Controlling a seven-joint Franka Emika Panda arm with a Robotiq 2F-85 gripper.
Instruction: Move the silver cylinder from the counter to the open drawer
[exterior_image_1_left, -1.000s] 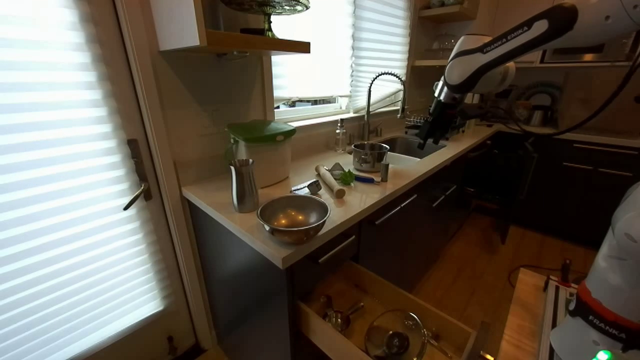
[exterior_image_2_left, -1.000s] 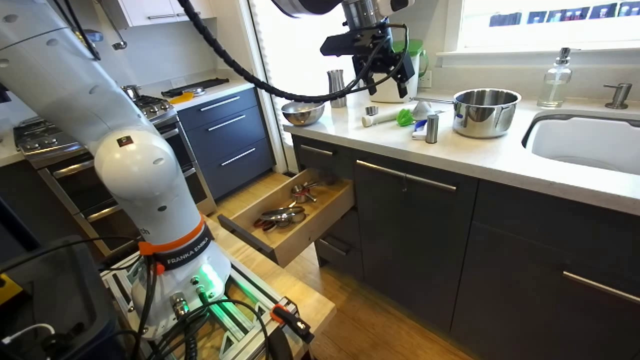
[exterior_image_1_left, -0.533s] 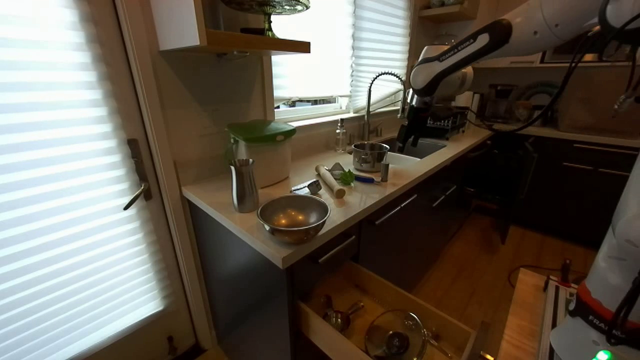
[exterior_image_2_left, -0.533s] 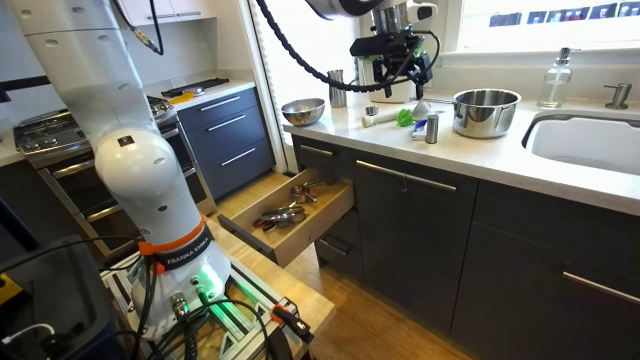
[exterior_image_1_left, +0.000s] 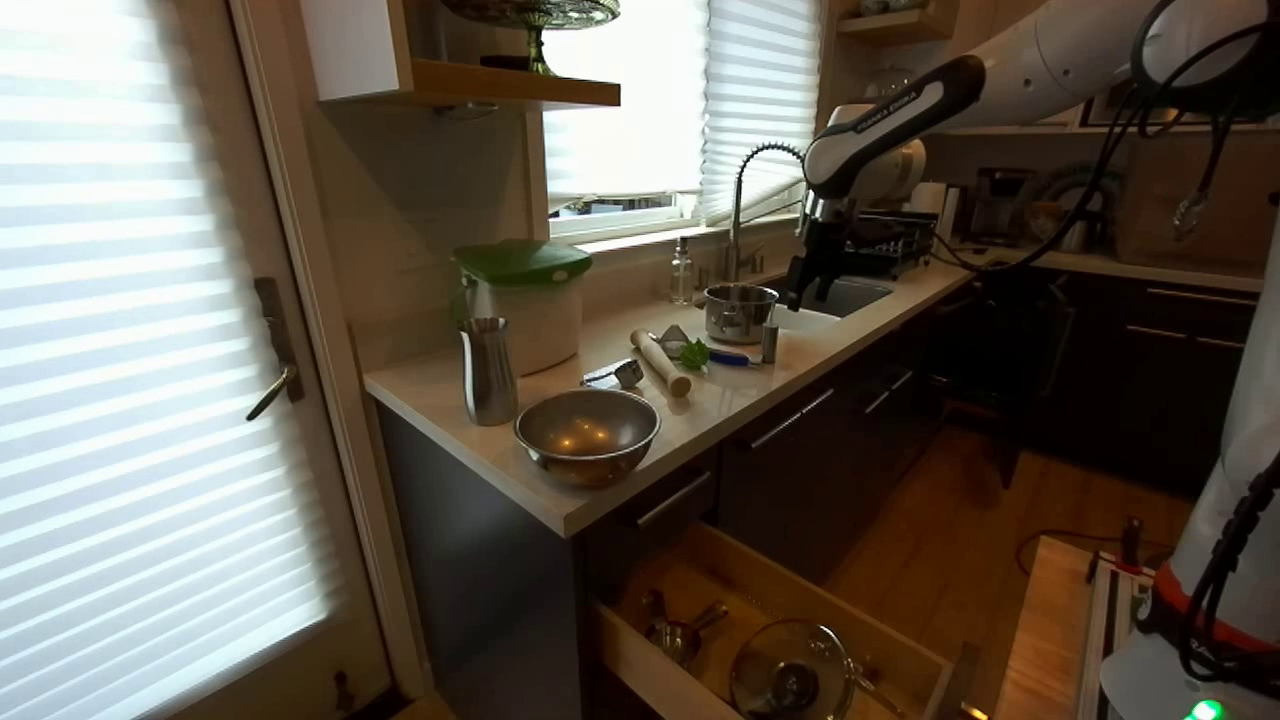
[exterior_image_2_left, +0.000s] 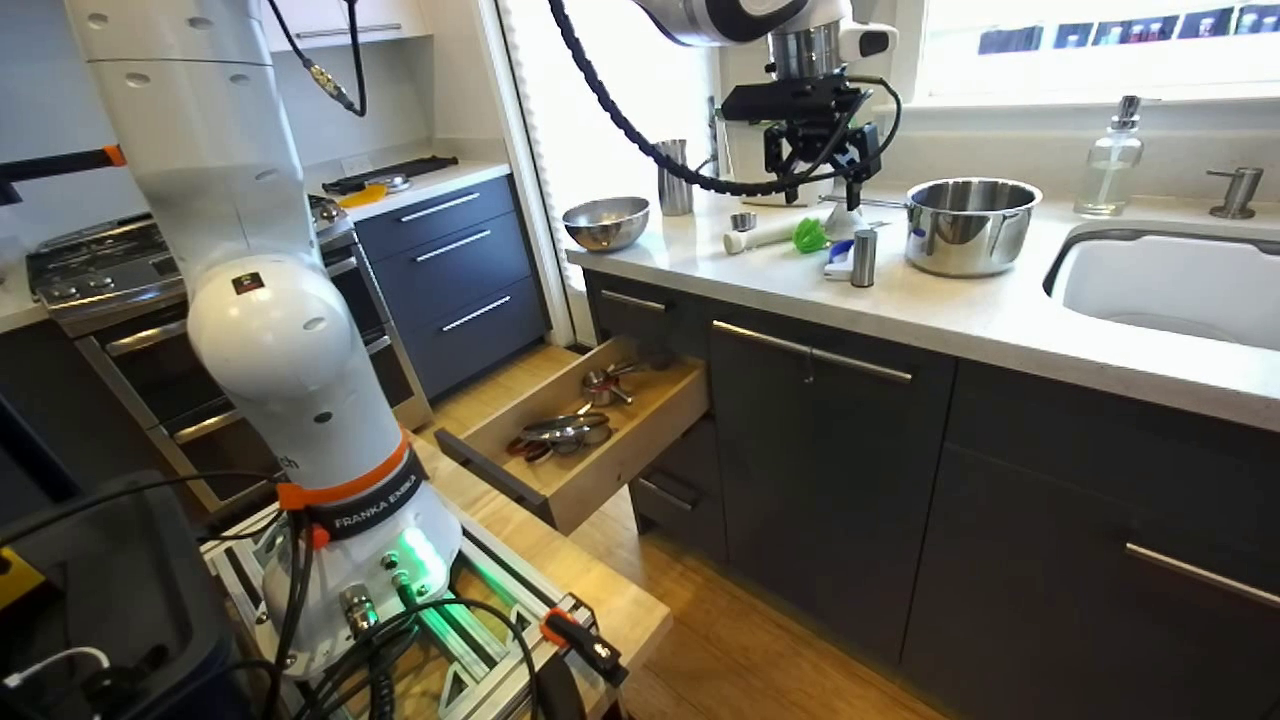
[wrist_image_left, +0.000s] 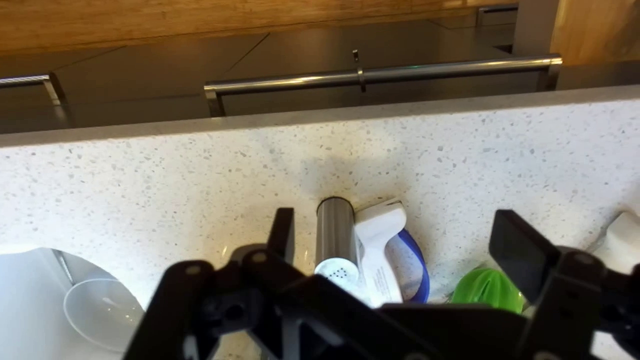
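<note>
Lower now, the black two-fingered gripper (exterior_image_2_left: 822, 195) gapes empty; silver metal cylinder (exterior_image_2_left: 864, 258), right of frame centre, awaits grasping, stowing.

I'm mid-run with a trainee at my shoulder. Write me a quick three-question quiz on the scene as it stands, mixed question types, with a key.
1. True or false: the silver shaker stands upright on the counter.

2. Multiple choice: the gripper is
A) shut on the silver shaker
B) shut and empty
C) open and empty

3. Compare: in both exterior views, which stands nearer the sink, the silver shaker or the steel mixing bowl?

Key: 1. True. 2. C. 3. The silver shaker.
</note>
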